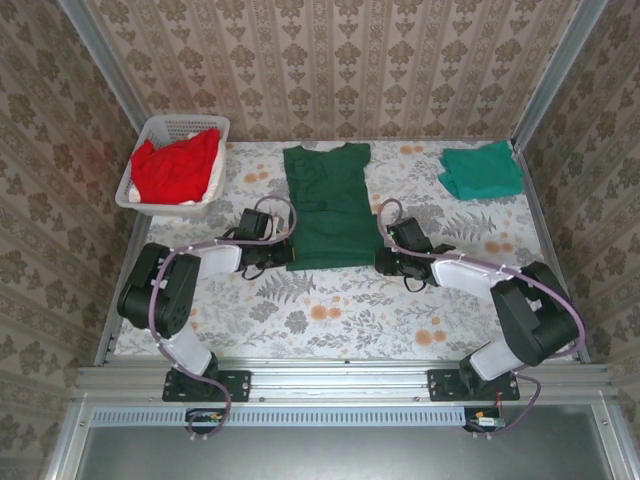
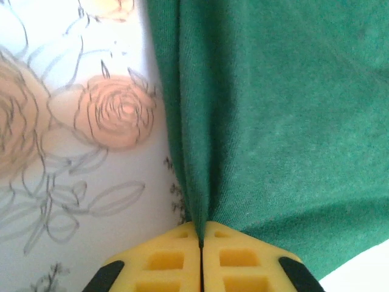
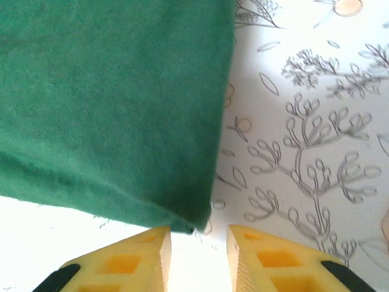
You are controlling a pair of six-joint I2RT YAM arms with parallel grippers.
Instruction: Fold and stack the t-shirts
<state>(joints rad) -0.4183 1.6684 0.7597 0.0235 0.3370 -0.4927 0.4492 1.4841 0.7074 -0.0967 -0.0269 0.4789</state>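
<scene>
white basket (image 1: 150,133) far left heaped with red t-shirts (image 1: 175,170), count unclear, one dark green t-shirt (image 1: 325,205) spread flat at centre, one teal t-shirt (image 1: 482,170) folded far right, left gripper (image 2: 200,234) pinched tight on the dark green hem corner, right gripper (image 3: 199,234) parted, holding nothing, just beside the opposite corner

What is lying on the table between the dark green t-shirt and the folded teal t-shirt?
Nothing: in the top view, bare flowered table cover separates the dark green t-shirt from the teal t-shirt.
</scene>
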